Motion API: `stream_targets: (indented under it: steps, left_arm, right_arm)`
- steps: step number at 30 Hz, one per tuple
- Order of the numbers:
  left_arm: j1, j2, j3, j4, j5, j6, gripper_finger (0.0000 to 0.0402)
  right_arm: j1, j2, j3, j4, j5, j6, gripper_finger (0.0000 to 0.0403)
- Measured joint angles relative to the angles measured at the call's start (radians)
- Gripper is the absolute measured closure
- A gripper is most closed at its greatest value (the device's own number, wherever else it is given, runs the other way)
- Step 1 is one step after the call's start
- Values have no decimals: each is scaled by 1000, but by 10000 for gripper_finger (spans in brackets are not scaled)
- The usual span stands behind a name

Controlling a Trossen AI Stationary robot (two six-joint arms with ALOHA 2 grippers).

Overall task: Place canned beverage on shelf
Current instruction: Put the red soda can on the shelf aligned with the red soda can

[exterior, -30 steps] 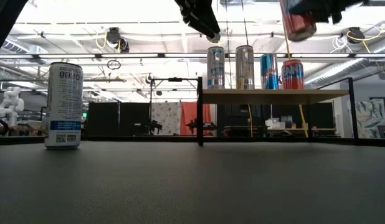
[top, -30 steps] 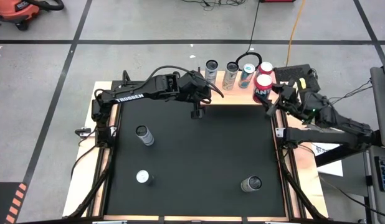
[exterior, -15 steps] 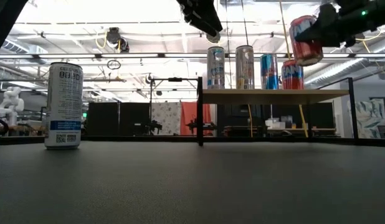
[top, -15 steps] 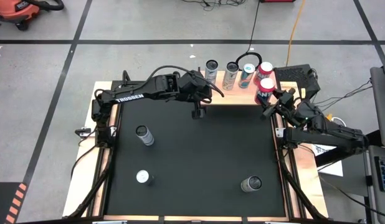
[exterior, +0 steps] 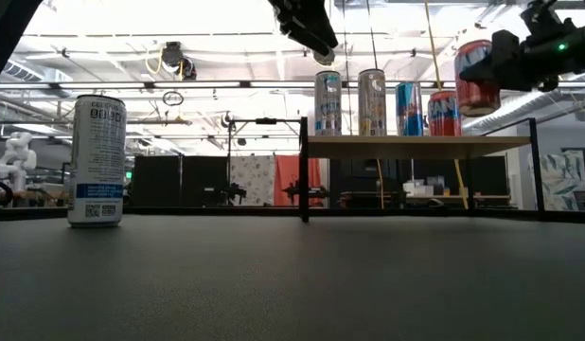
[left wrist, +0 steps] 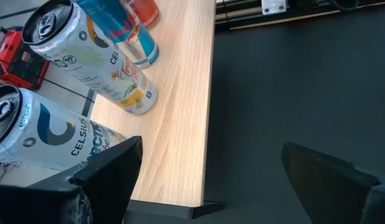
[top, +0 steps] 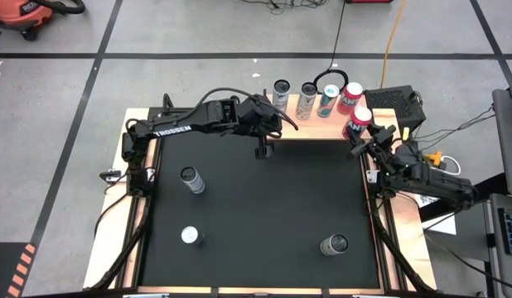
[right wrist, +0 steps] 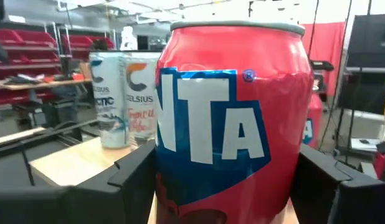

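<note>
A red canned beverage [right wrist: 230,124] hangs upright just above the right end of the light wooden shelf [top: 310,124], with my right gripper [top: 368,134] shut on it. In the low view this red can [exterior: 477,64] is clear of the shelf top [exterior: 416,142]. Several cans stand in a row on the shelf: two silver ones [exterior: 327,102] [exterior: 372,101], a blue one [exterior: 409,108] and a red one [exterior: 444,114]. My left gripper [left wrist: 211,180] hangs open above the shelf's left near corner, holding nothing. My right gripper pinches the red can's side wall [right wrist: 174,168] between its two fingers [right wrist: 133,174], one on each side of the can's lower half. The fingers come in about level from the table's right side. The can is upright and lifted clear of the shelf.
Three more cans stand on the black mat: one at the left [top: 192,178], one at the near left [top: 190,236] and one at the near right [top: 333,244]. The left one shows large in the low view [exterior: 97,159]. The mat's middle is bare.
My right gripper has come down and drawn back toward the table's right edge with the red can. The can was tilted and is now nearly upright, lower, and just above the shelf's right end.
</note>
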Motion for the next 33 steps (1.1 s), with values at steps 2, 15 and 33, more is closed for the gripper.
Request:
stream_targets:
  steps: [2, 15, 33]
  left_arm:
    - [0, 0, 0, 0, 0, 0, 17]
    - [0, 0, 0, 1, 0, 2, 17]
    - [0, 0, 0, 10, 0, 2, 17]
  right_arm:
    - [0, -9, -17, 12, 31, -7, 148]
    - [0, -1, -67, 12, 122, 29, 148]
    - [-16, -1, -68, 2, 137, -7, 148]
